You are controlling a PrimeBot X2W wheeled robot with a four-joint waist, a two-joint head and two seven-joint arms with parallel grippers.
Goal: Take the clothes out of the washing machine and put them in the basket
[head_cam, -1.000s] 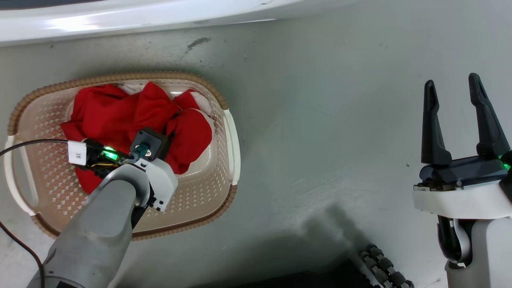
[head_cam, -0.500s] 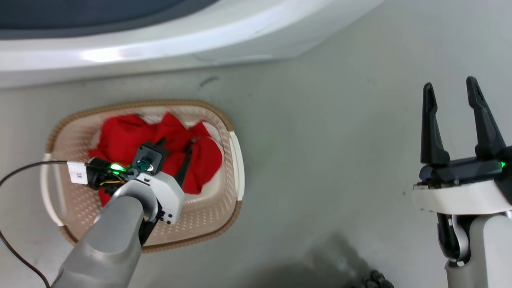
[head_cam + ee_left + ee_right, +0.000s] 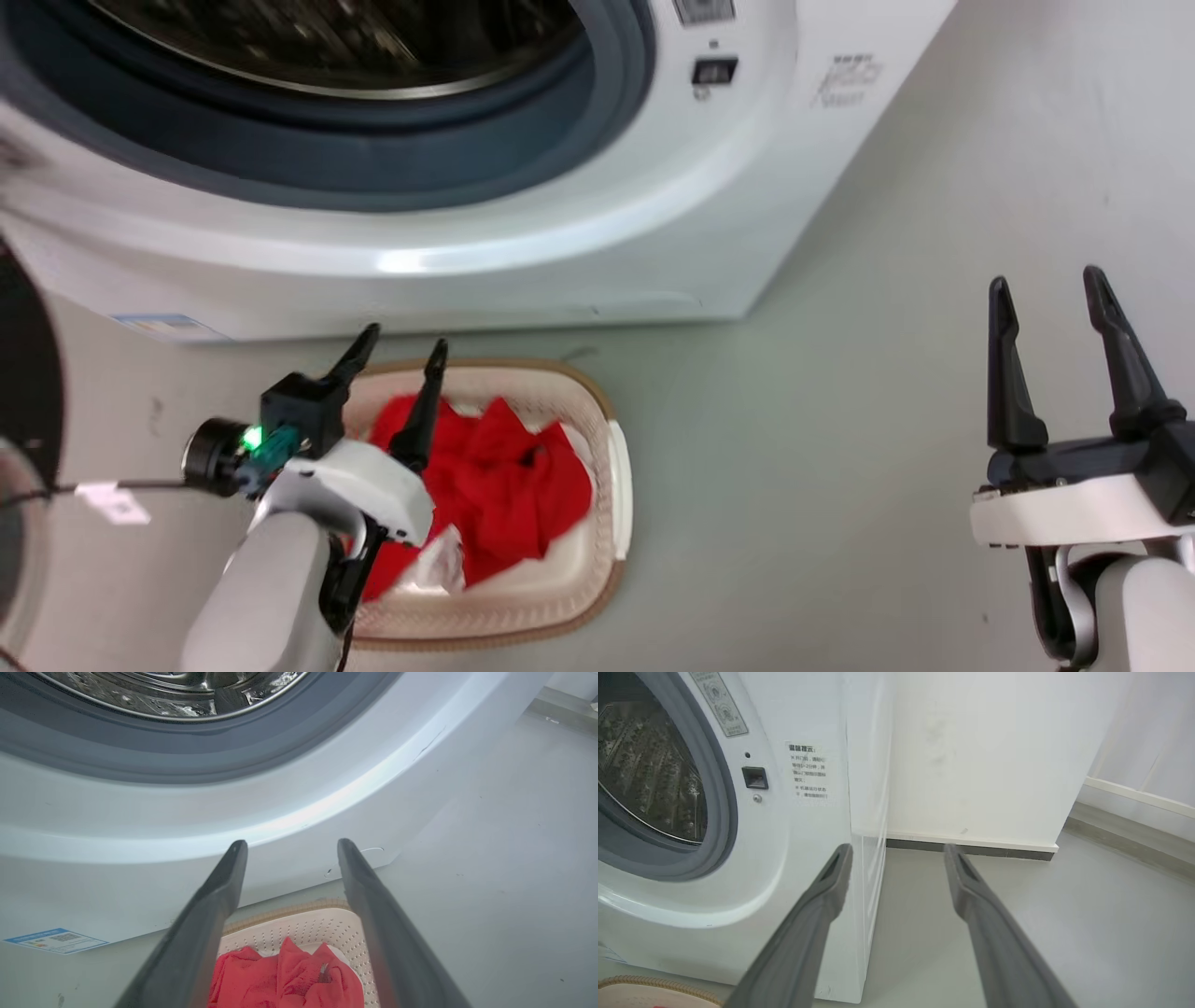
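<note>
Red clothes [image 3: 504, 485] lie heaped in the cream basket [image 3: 611, 523] on the floor before the white washing machine [image 3: 560, 233]. Its grey-rimmed porthole stands open onto the steel drum [image 3: 355, 37]. My left gripper [image 3: 404, 338] hovers open above the basket's far rim, nothing between its fingers. In the left wrist view the clothes [image 3: 285, 980] and the basket [image 3: 308, 926] sit below the open left gripper [image 3: 290, 844], with the drum [image 3: 187, 690] above. My right gripper [image 3: 1046, 278] is open and empty over bare floor at the right. The right wrist view has the open right gripper [image 3: 896, 848] beside the machine [image 3: 803, 826].
The black-framed door [image 3: 28, 420] hangs open at the far left. A cable with a white tag [image 3: 112, 501] runs from my left wrist. A white wall with a dark skirting [image 3: 971, 847] stands behind the machine, with grey floor [image 3: 840, 420] to the right.
The head camera has tilted up, bringing the machine's porthole into view. My left gripper has lifted out of the red clothes in the basket and now points forward, open.
</note>
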